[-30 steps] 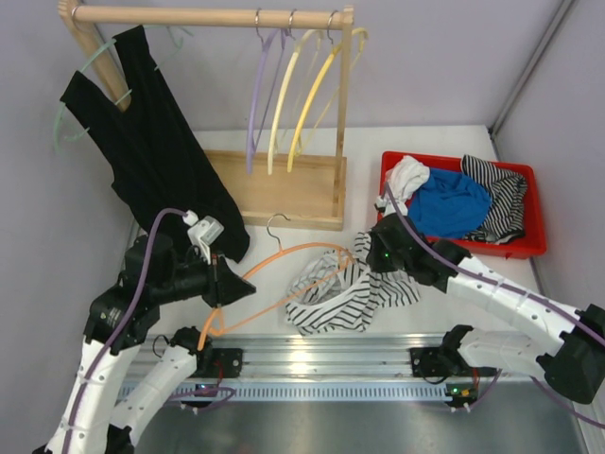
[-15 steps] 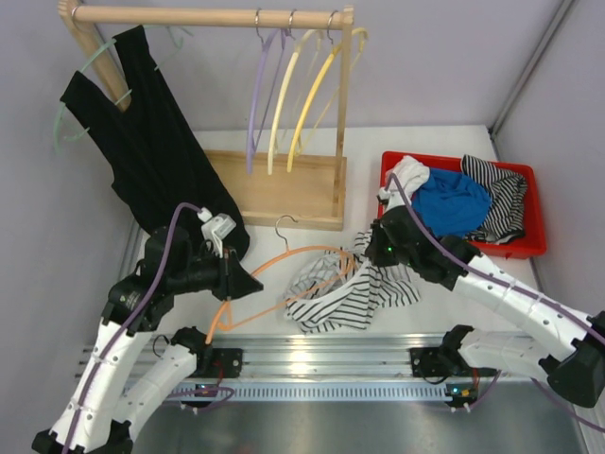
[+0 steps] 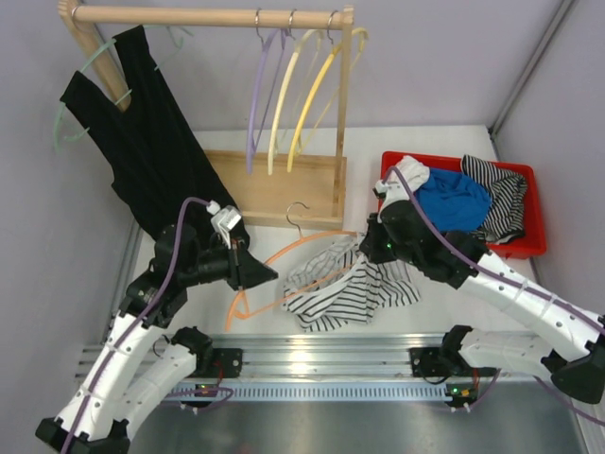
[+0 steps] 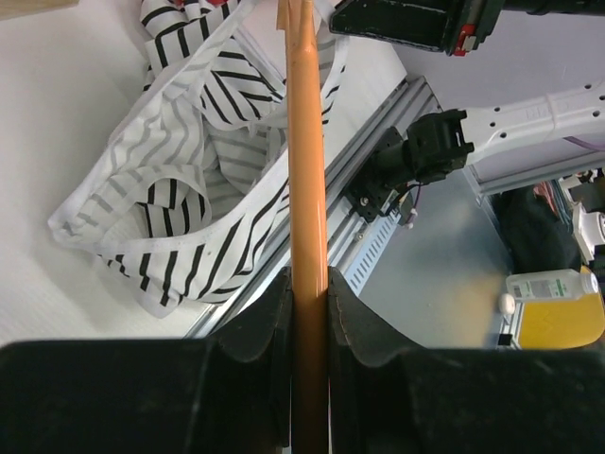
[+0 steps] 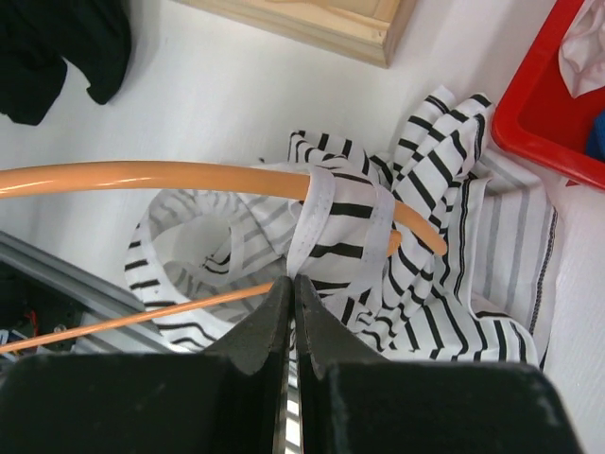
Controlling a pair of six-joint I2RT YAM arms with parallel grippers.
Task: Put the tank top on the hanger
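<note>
The orange hanger (image 3: pixel 284 251) is lifted at a slant over the table, its metal hook (image 3: pixel 298 213) pointing toward the rack. My left gripper (image 3: pixel 260 274) is shut on the hanger's left arm (image 4: pixel 304 142), which runs straight out between the jaws (image 4: pixel 307 293). The striped tank top (image 3: pixel 350 288) lies crumpled under and to the right of the hanger. One wide strap (image 5: pixel 345 222) is looped over the hanger's right arm (image 5: pixel 142 177). My right gripper (image 5: pixel 293 282) is shut on the edge of that strap, near the hanger's right end (image 3: pixel 373 248).
A wooden rack (image 3: pixel 284 189) at the back holds purple and yellow hangers (image 3: pixel 284 95) and a black tank top (image 3: pixel 142 142) on a pale green hanger. A red bin (image 3: pixel 534 236) of clothes stands at the right. A metal rail (image 3: pixel 312 355) runs along the near edge.
My left gripper has carried the hanger to the right and toward the rack. The right gripper has shifted slightly back with the strap, which now sits further along the hanger arm.
</note>
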